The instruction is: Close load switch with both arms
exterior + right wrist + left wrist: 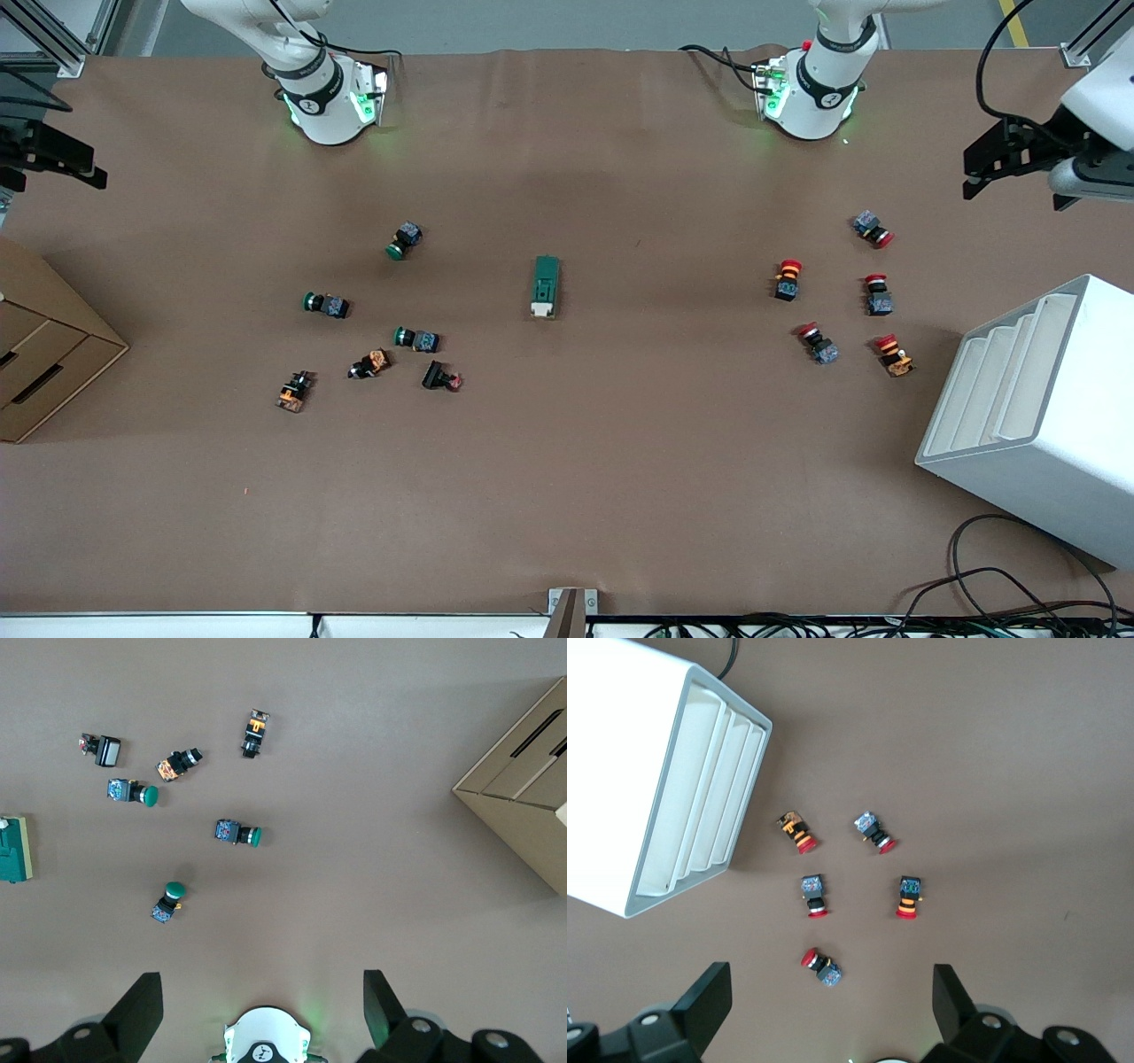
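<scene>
Both pincers released, high at table (567,496) ends: left pincer (833,1010) over red buttons (818,895), right pincer (263,1010) over green buttons (237,832). Load switch (546,286) sits midway between, untouched. Best approach: one pins body, other pushes white lever.

Bare table (567,461) rings the load switch (546,286); push-button clusters (416,338) seemingly sit well apart.

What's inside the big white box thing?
The white box has slanted white dividers making empty-looking slots. Nothing shows in them, but the slot bottoms are hidden. Both grippers move, open, high above the table.
</scene>
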{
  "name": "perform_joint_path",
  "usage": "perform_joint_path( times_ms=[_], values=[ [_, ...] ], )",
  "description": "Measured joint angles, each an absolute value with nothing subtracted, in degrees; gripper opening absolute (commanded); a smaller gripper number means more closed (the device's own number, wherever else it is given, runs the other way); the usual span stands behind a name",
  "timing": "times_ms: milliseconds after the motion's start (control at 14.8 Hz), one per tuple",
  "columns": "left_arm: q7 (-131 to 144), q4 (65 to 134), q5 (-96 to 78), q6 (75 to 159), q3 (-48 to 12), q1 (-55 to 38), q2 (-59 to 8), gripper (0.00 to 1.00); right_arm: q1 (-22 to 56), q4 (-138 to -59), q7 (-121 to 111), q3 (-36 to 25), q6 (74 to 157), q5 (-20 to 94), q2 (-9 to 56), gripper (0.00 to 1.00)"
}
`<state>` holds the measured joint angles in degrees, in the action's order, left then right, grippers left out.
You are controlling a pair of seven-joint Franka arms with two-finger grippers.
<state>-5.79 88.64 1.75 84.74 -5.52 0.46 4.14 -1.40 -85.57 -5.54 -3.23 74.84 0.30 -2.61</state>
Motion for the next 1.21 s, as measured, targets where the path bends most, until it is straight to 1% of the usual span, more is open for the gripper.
perform_joint_path(
  times_ms=[135,472,876,1212],
  values=[
    [-5.7,88.6,1.7,84.3,-4.9,0.1,4.4,1.0,-1.3,-87.0,-4.7,-3.2,75.6,0.3,-3.5,1.0],
    [-2.6,88.6,-0.2,84.3,-4.9,-0.2,4.5,1.0,-1.0,-87.4,-3.3,-2.9,76.0,0.3,-3.5,1.0],
    [5.0,88.6,-0.4,84.3,-6.9,-0.5,4.5,1.0,-0.8,-87.3,-1.2,-2.7,76.2,0.3,-3.6,1.0],
    [5.0,88.7,-0.4,84.3,-6.8,-0.3,4.5,1.0,-0.8,-87.3,3.1,-2.7,75.9,0.8,-3.7,1.0]
  ],
)
